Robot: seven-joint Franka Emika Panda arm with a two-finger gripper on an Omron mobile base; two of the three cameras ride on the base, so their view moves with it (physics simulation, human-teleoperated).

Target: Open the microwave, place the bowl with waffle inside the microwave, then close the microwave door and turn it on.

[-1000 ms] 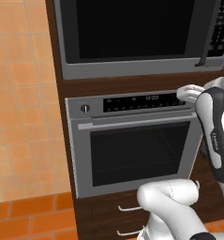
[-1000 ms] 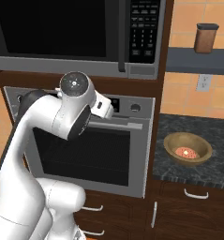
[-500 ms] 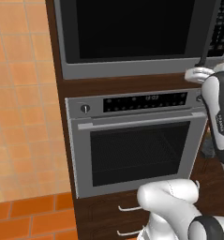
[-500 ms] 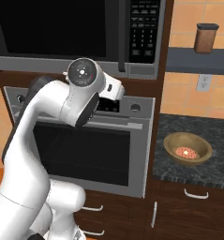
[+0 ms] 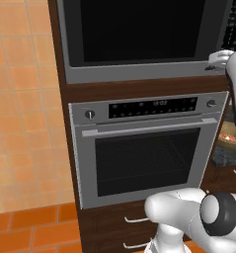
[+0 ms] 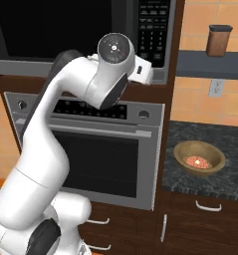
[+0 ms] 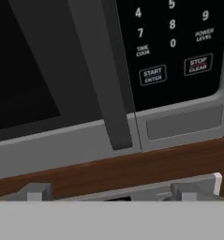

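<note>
The microwave is built in above the oven, and its black glass door is closed. In the hand view the slim dark door handle runs down the middle, with the keypad to its right. My gripper is open and holds nothing. It points at the microwave's lower edge, just below the handle's bottom end. The white hand sits at the microwave's lower right corner. The bowl with waffle rests on the dark counter to the right of the oven.
A silver oven with a horizontal bar handle sits directly under the microwave. Wooden drawers lie below it. A brown canister stands on a shelf at upper right. My own arm covers part of the oven front.
The hand has risen from the oven's control panel to the microwave's lower right edge. The jaws stayed open.
</note>
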